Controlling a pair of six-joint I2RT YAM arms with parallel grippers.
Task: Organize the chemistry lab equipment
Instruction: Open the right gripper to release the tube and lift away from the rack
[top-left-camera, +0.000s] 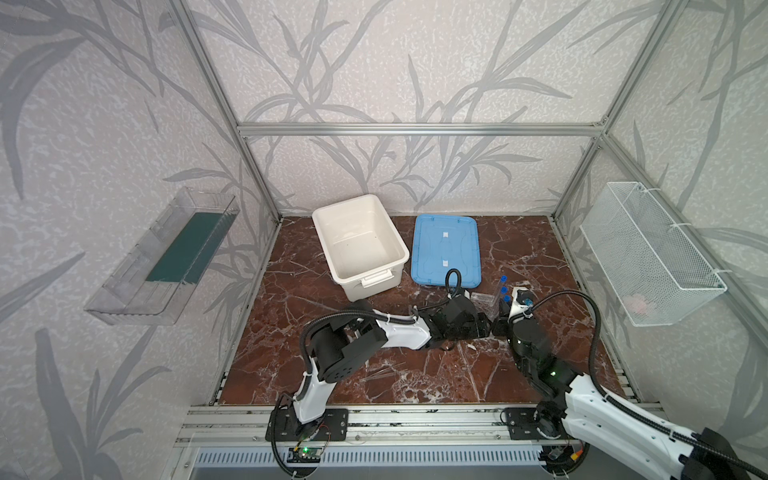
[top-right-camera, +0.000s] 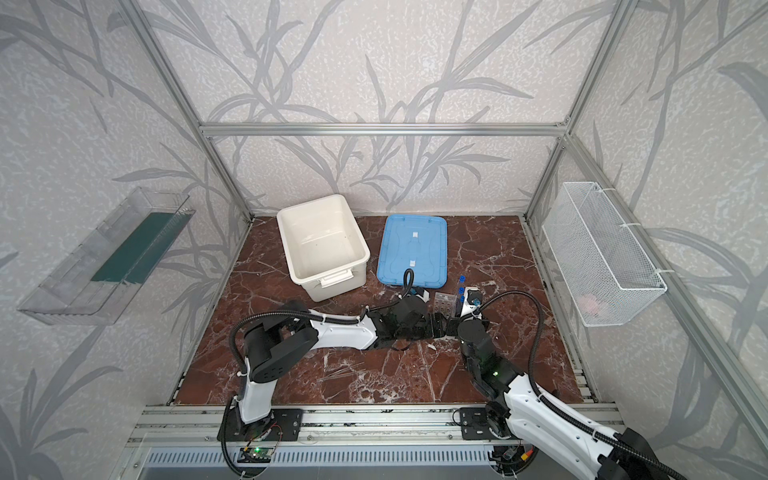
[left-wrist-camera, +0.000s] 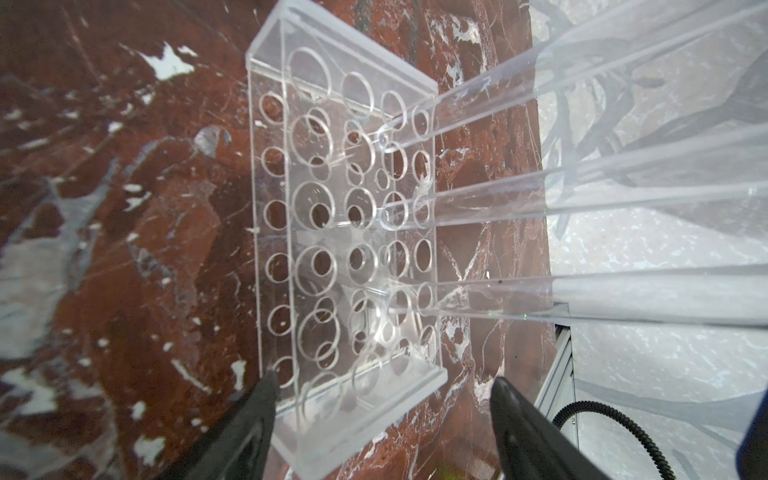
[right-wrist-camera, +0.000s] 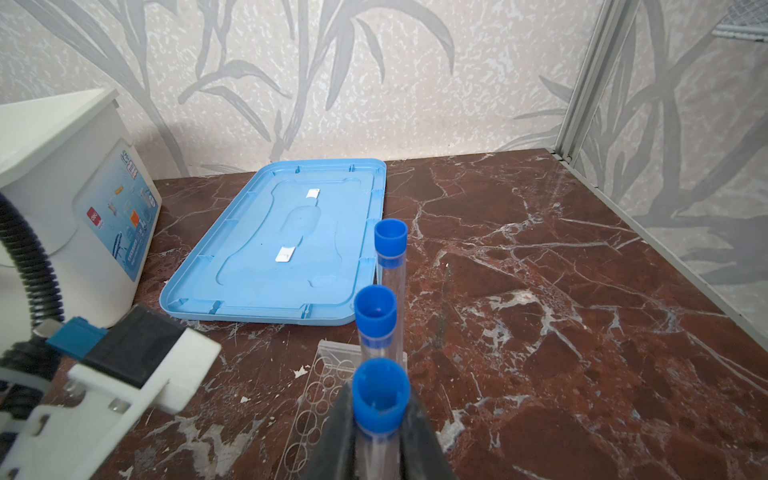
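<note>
Test tube (right-wrist-camera: 381, 399): nearest of three stood in the tube rack (left-wrist-camera: 345, 232), clamped by the right gripper (right-wrist-camera: 379, 432); seating judged in hand. Left gripper (left-wrist-camera: 384, 388) is spread wide, astride the rack's end. Next called for: a clean release. Beyond, blue lid (right-wrist-camera: 282, 249).

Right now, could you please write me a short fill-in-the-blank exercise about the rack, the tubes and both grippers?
1. The clear rack holds ___ test tubes.
2. Each tube's cap is coloured ___.
3. The right gripper is shut on the nearest capped ___.
4. The left gripper has its jaws ___, either side of the rack's end.
Missing words: three; blue; tube; open.
</note>
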